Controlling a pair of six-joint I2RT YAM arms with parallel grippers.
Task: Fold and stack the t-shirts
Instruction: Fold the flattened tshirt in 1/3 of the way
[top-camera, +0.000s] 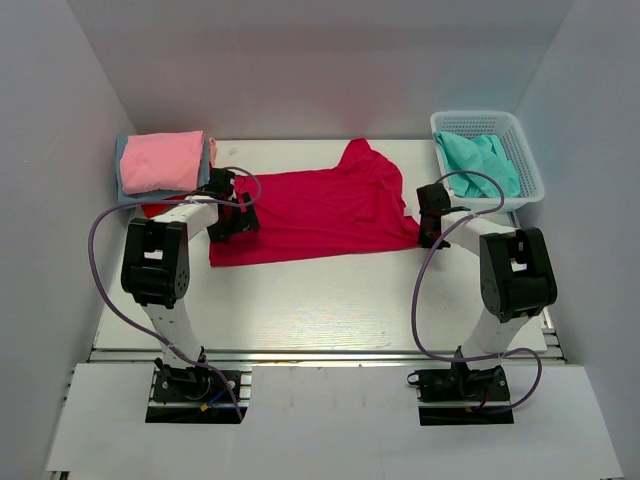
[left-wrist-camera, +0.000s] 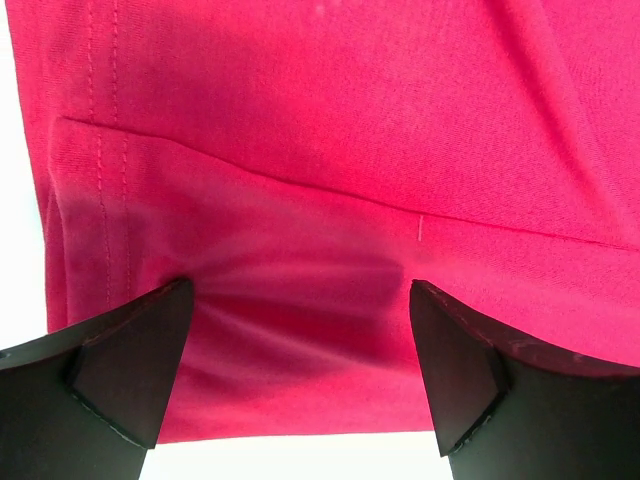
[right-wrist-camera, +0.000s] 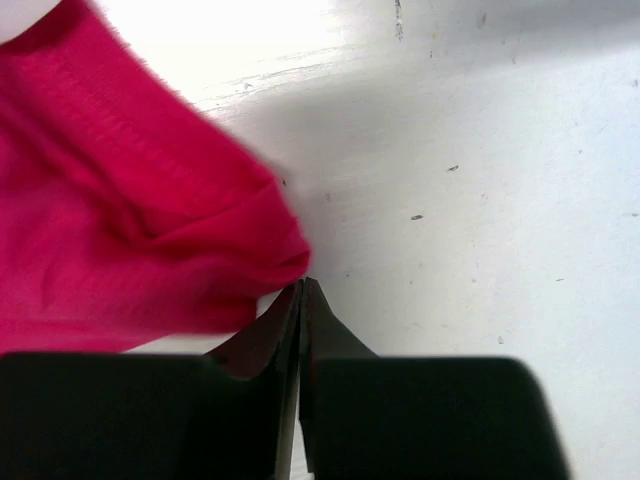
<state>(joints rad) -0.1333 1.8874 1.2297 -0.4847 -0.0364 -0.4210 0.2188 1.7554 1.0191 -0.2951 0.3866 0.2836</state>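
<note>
Left gripper (left-wrist-camera: 300, 292) hangs with its jaws spread wide over the stitched hem of the crimson t-shirt (top-camera: 320, 205). Right gripper (right-wrist-camera: 302, 288) is pressed closed with a corner of the crimson t-shirt pinched between its tips. The shirt lies spread mid-table (top-camera: 330, 300), with a folded pink t-shirt (top-camera: 160, 160) at ten o'clock and a teal t-shirt (top-camera: 480, 160) in the basket (top-camera: 478, 117) at two. The cloth is probably light and limp, so pinch the doubled hem corners

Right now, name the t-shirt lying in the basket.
The teal t-shirt, bunched in the white basket. The crimson t-shirt lies spread on the table; the pink t-shirt sits folded far left.
</note>
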